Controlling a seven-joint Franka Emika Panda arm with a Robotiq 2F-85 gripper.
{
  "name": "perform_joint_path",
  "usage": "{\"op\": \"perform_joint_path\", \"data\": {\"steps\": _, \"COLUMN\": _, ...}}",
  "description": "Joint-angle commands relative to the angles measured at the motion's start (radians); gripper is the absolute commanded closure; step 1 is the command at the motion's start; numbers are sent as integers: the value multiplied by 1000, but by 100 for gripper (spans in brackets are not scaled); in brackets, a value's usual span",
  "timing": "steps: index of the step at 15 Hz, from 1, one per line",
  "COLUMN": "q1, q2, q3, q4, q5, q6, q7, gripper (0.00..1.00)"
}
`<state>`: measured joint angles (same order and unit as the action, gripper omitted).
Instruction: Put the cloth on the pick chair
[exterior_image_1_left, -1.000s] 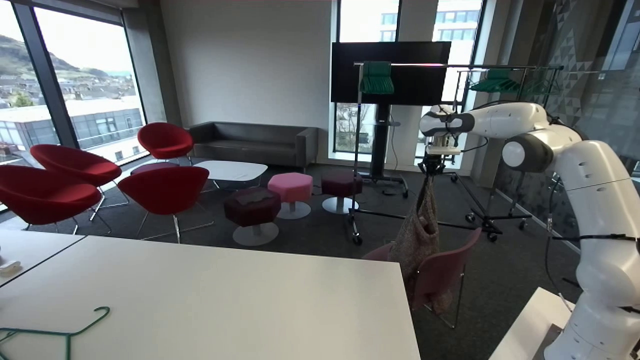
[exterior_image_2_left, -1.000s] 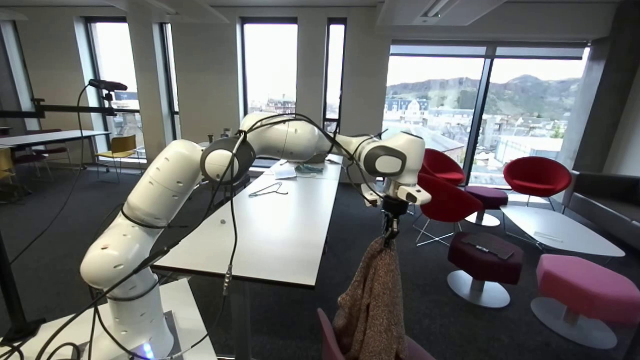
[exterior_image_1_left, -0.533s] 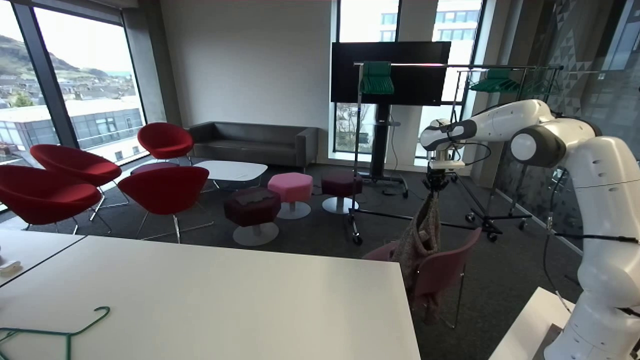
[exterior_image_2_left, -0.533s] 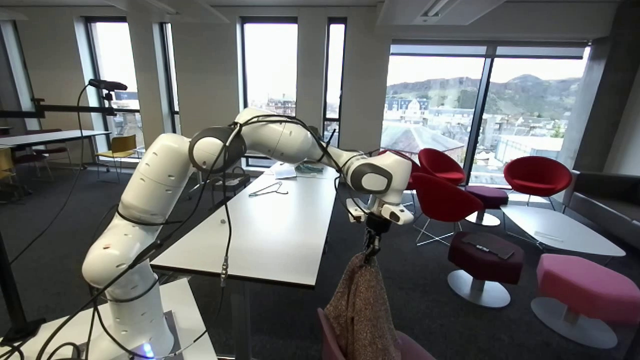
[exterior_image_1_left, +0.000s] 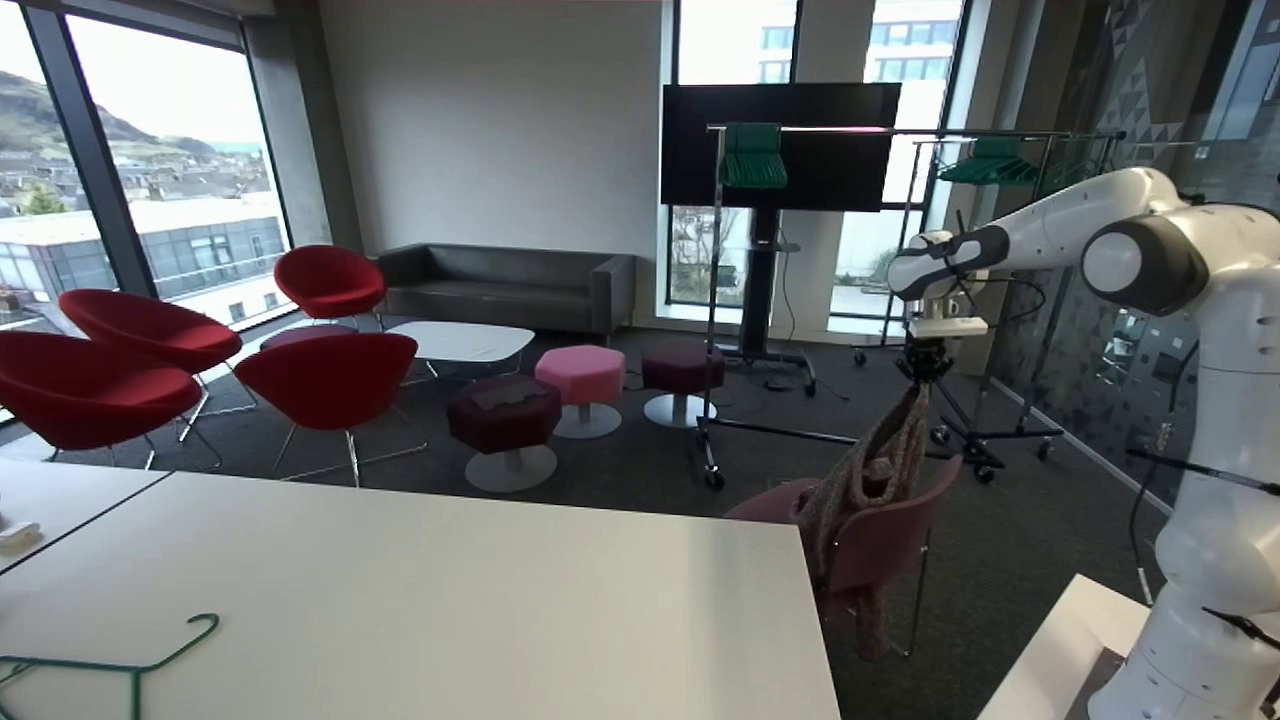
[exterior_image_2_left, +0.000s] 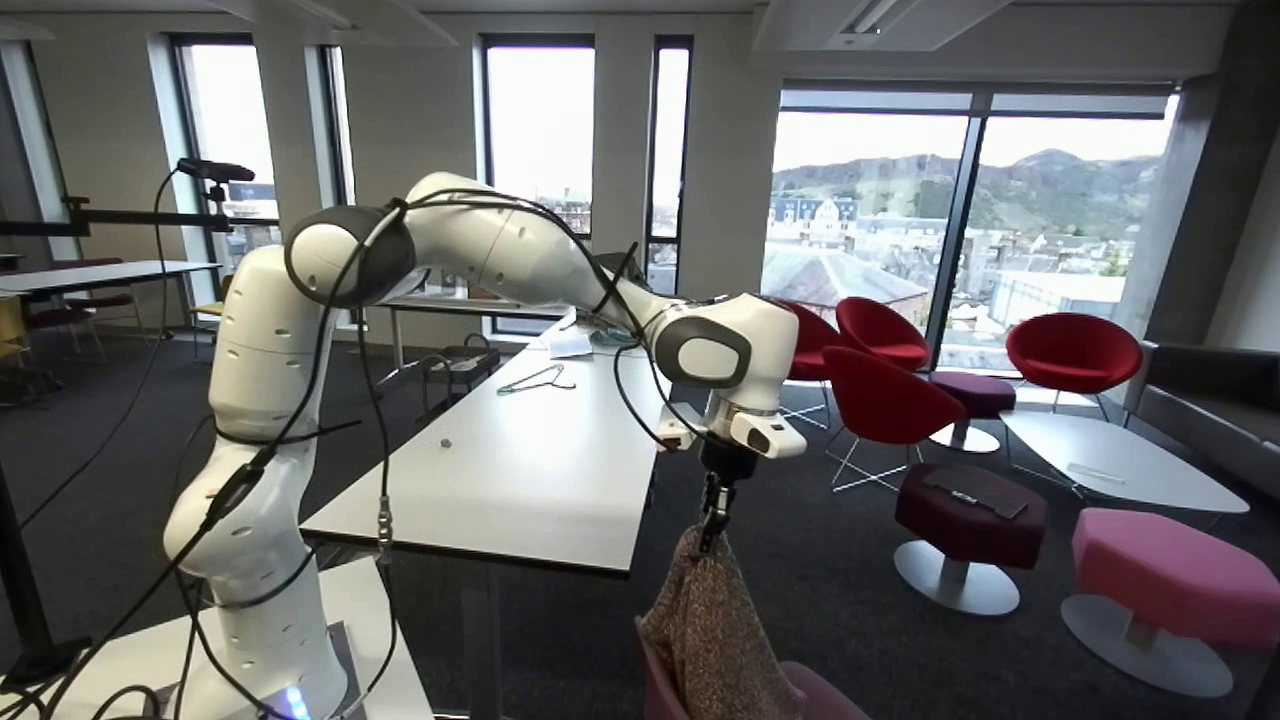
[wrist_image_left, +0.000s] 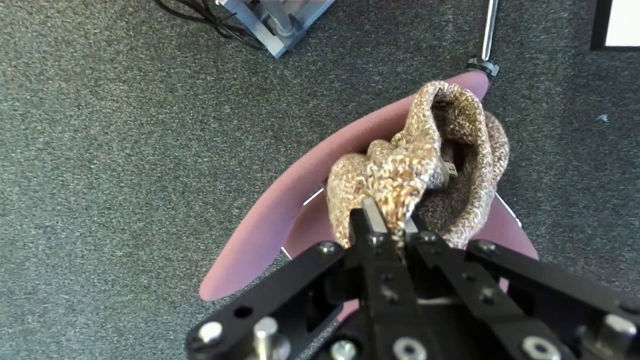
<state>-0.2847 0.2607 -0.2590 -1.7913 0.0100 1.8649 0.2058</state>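
The nearly closed claw (wrist_image_left: 392, 220) pinches nubbly, flecked brown cloth (wrist_image_left: 402, 167) into a peak above the curved pink chair (wrist_image_left: 295, 185)

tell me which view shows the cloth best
Wrist view: it looks down close on the cloth, showing knit and folds, though the gripper covers some. Both exterior views show it smaller, hanging from the gripper, its lower part partly out of sight.

Gripper (exterior_image_1_left: 921, 380) pinching cloth (exterior_image_1_left: 868, 480) by its top; cloth slants down into pink chair (exterior_image_1_left: 888, 540) beside white table (exterior_image_1_left: 450, 600). Green hanger (exterior_image_1_left: 137, 668) on table. Red chairs (exterior_image_1_left: 326, 385), dark couch (exterior_image_1_left: 510, 288), black screen (exterior_image_1_left: 830, 165) farther back.
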Motion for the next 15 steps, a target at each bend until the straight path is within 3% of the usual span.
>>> {"op": "perform_joint_path", "data": {"steps": 1, "q1": 13, "q2": -189, "q3": -19, "q4": -187, "q5": -66, "q6": 39, "q7": -9, "gripper": 99}}
{"op": "perform_joint_path", "data": {"steps": 7, "q1": 20, "q2": -309, "q3": -4, "q4": -349, "q5": -117, "q6": 11, "q7": 12, "gripper": 99}}
{"op": "perform_joint_path", "data": {"steps": 15, "q1": 9, "q2": -222, "q3": -9, "q4": -524, "q5": -120, "q6": -158, "q7": -130, "gripper": 99}}
